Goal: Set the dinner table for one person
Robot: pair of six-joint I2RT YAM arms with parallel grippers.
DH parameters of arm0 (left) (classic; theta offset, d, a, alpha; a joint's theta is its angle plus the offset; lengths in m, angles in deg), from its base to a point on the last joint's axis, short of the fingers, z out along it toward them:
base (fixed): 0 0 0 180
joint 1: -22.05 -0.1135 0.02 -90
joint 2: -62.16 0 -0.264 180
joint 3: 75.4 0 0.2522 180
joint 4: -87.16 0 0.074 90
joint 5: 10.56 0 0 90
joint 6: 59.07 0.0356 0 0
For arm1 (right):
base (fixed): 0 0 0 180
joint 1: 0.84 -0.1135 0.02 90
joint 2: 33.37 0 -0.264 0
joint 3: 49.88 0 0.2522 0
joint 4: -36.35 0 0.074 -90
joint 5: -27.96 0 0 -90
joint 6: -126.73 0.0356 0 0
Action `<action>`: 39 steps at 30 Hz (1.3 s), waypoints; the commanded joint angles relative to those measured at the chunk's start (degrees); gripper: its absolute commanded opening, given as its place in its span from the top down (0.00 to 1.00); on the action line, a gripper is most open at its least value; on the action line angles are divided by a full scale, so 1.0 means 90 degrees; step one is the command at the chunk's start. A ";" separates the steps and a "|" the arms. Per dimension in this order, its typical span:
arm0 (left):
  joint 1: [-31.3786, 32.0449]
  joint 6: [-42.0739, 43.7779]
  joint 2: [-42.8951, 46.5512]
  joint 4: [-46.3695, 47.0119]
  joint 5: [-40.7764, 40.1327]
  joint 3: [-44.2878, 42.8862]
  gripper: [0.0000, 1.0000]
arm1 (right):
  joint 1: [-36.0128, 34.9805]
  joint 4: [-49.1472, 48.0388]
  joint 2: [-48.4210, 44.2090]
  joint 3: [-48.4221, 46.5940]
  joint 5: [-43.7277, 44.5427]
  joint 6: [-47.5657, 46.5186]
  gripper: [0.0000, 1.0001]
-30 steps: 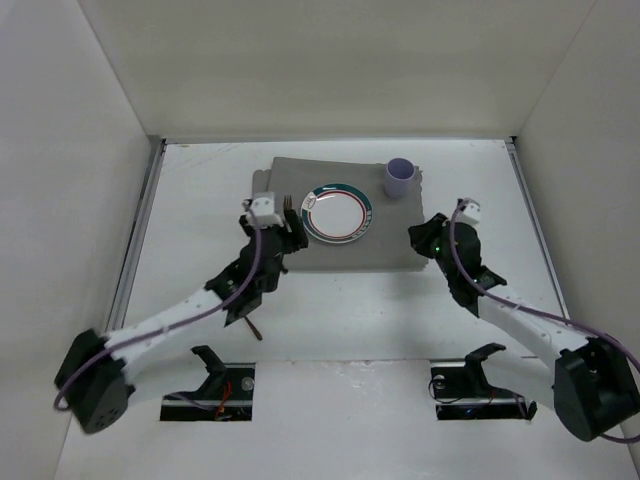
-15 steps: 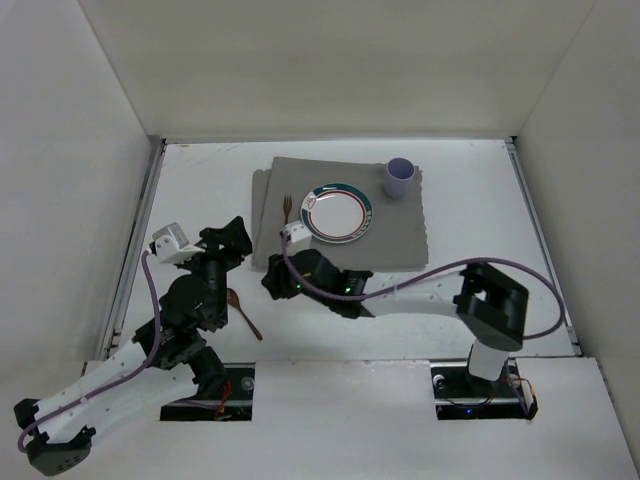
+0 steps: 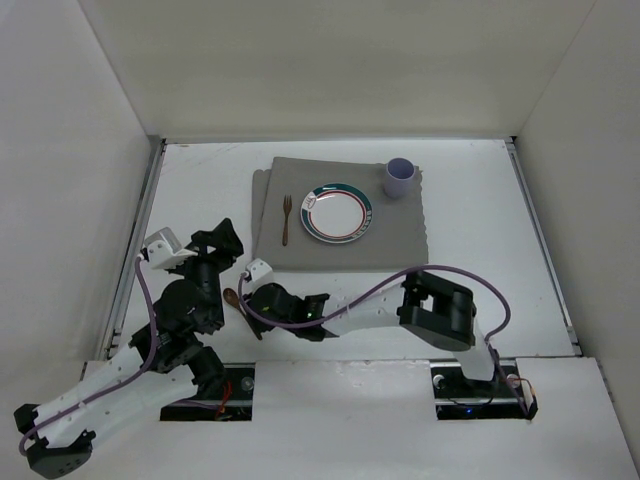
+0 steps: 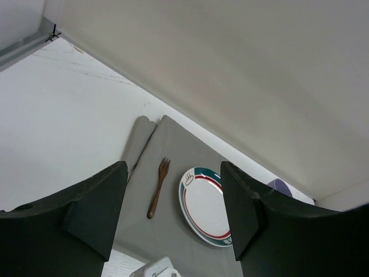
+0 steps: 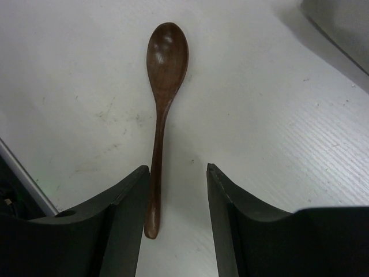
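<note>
A white wall [image 3: 60, 200] is seen on the left. Next to it, a thin metal rail [image 3: 140, 230] is laid along the left edge of the surface [image 3: 200, 190]. The surface is flat, white and square, and it is shut in by walls on three sides, with the arms fixed at its near edge.

The left hand [image 4: 173, 196] is held up above the left part of the surface. It is spread wide, and nothing is held in it.

A brown wooden spoon [image 5: 157, 138] is laid flat on the bare surface near the front. The right hand [image 5: 176, 190] is reached across to it. Its fingers are parted, and the spoon's handle is seen between them, closer to one finger. No grip on the spoon is seen.

Farther back, a grey cloth mat [image 3: 340, 255] is spread on the surface. A wooden fork [image 3: 285, 218] is laid on its left side. A round plate [image 3: 338, 213] is set just right of the fork. A purple cup [image 3: 400, 178] is stood at the mat's back right corner.

Another rail [image 3: 535, 230] and a white wall [image 3: 590, 150] are seen on the right.
</note>
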 commanded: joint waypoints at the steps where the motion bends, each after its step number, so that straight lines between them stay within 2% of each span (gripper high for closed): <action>1: -0.0028 0.0211 -0.0021 0.0399 -0.0182 0.0025 0.37 | -0.0016 -0.0067 0.0175 -0.0399 0.0146 -0.0098 0.50; 10: -0.0077 0.0289 -0.0010 0.0545 -0.0241 0.0143 0.37 | -0.0241 0.0002 0.0526 -0.0575 0.0010 0.0010 0.54; 14: -0.0067 0.0328 0.0009 0.0575 -0.0241 0.0123 0.37 | -0.0260 0.0391 0.0693 -0.0760 0.0243 0.0049 0.62; 17: -0.0116 0.0338 0.0048 0.0672 -0.0241 0.0172 0.37 | -0.0319 0.0568 0.0751 -0.0790 0.0546 0.0029 0.75; 20: -0.0135 0.0367 -0.0011 0.0692 -0.0212 0.0162 0.37 | -0.0319 0.0568 0.0606 -0.0654 0.0742 0.0166 0.83; 25: -0.0184 0.0367 -0.0020 0.0731 -0.0241 0.0104 0.37 | -0.0319 0.0120 -0.0642 0.0224 0.0907 0.0342 0.85; 30: -0.0057 0.0308 0.0068 0.0819 -0.0251 0.0104 0.37 | 0.0187 -0.0018 -0.2000 0.1346 0.1143 0.0575 0.85; 35: 0.0079 0.0270 -0.0332 0.0966 -0.0095 0.0162 0.36 | 0.1270 -0.0115 -0.3318 0.2577 0.1182 0.0917 0.85; 39: 0.0450 -0.0043 -0.1034 0.1161 -0.0056 0.0318 0.36 | 0.2597 -0.0067 -0.4218 0.3213 0.0977 0.1074 0.85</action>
